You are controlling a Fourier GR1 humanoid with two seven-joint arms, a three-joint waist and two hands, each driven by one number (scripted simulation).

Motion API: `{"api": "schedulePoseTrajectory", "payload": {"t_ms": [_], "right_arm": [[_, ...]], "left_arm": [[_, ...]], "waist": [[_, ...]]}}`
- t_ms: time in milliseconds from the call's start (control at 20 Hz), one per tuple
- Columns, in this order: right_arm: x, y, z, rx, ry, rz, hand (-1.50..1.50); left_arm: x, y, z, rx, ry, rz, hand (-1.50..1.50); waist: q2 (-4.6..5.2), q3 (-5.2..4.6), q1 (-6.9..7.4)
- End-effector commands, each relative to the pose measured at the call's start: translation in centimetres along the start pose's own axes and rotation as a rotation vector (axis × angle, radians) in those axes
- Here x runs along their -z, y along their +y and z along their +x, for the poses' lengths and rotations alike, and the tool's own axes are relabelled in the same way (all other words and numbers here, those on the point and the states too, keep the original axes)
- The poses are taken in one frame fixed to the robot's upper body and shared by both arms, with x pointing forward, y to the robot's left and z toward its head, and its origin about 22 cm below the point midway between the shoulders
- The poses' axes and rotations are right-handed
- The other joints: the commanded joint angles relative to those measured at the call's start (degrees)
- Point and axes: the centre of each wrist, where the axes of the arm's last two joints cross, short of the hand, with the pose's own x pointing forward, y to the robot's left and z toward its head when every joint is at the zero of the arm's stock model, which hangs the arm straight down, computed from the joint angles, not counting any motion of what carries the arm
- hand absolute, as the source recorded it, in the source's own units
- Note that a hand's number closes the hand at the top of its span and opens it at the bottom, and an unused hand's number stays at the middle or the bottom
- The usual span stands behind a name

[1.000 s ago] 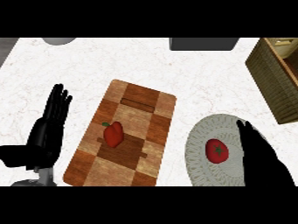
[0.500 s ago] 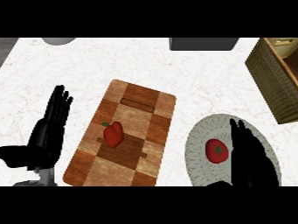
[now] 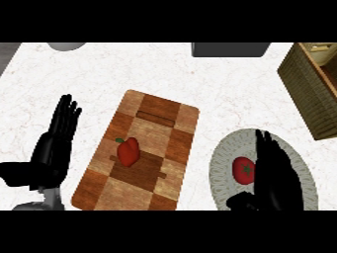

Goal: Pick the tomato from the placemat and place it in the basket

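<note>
Tomato (image 3: 244, 169) sits on grey round placemat (image 3: 226, 153), right hand (image 3: 276, 173) just beside it with fingers straight, nothing held; risk: closing off-centre may roll it away from basket (image 3: 313, 94); left hand (image 3: 51, 148) rests open.

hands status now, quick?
Left hand: open, resting at the left, holding nothing.
Right hand: open, over the placemat beside the tomato.

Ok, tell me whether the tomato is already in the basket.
No. The tomato lies on the round grey placemat beside the right hand, apart from the basket at the counter's far right.
</note>
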Motion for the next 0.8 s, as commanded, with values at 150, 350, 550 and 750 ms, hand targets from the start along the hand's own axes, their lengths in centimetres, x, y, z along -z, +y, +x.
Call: {"api": "schedulePoseTrajectory", "payload": {"t_ms": [150, 350, 550, 750], "right_arm": [[0.8, 0.3, -1.3, -0.016, 0.054, 0.022, -1.5], [1.3, 1.2, -2.2, -0.001, 0.057, 0.039, -1.5], [2.6, 2.4, -0.9, 0.007, 0.061, 0.063, -1.5], [3.3, 4.7, -3.5, 0.011, 0.061, 0.065, -1.5]], "left_arm": [[-0.3, 2.7, 0.0, 0.007, 0.012, 0.015, 0.0], [1.0, 1.7, 0.4, -0.009, 0.003, 0.012, 0.0], [0.3, 1.3, -1.7, 0.016, -0.011, 0.001, 0.0], [0.2, 0.0, 0.9, -0.002, -0.004, 0.004, 0.0]], "waist": [[-0.02, -0.01, -0.01], [0.0, 0.0, -0.1], [0.04, -0.01, -0.03], [0.0, 0.01, -0.02]]}}
